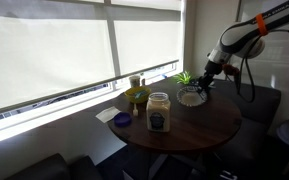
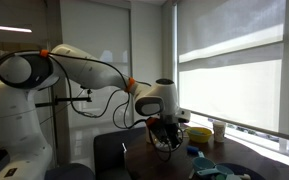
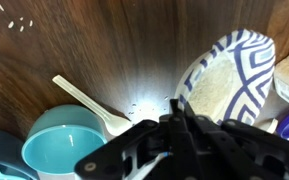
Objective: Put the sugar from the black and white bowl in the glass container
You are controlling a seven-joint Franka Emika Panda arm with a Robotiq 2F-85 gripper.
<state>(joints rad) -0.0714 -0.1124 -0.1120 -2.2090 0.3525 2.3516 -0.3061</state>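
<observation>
Panda arm (image 2: 44, 70) is reaching out over the round dark wooden table (image 1: 199, 130), wrist bending down toward the far side by the window. In an exterior view the arm (image 1: 246, 32) is coming in from the top corner.

The glass container (image 1: 159, 112) is standing upright near the table's middle, lid off, dark label facing the camera. It's well apart from the gripper.

The black and white bowl (image 1: 191, 96) is sitting behind the jar, just beside a small green plant (image 1: 184, 76). In the wrist view the bowl (image 3: 234, 85) is showing its pale inside and patterned rim.

The gripper (image 1: 205, 82) is sitting at the bowl's edge. In the wrist view the gripper (image 3: 177, 112) is showing its fingers drawn close together right at the rim, so it looks to be pinching it. The contact itself is dark and hard to confirm.

A teal measuring scoop (image 3: 56, 152) is lying on the wood beside the bowl.

The jar's blue lid (image 1: 122, 120) is sitting at the table's near edge.

A few white grains (image 3: 22, 24) are lying scattered on the wood.
</observation>
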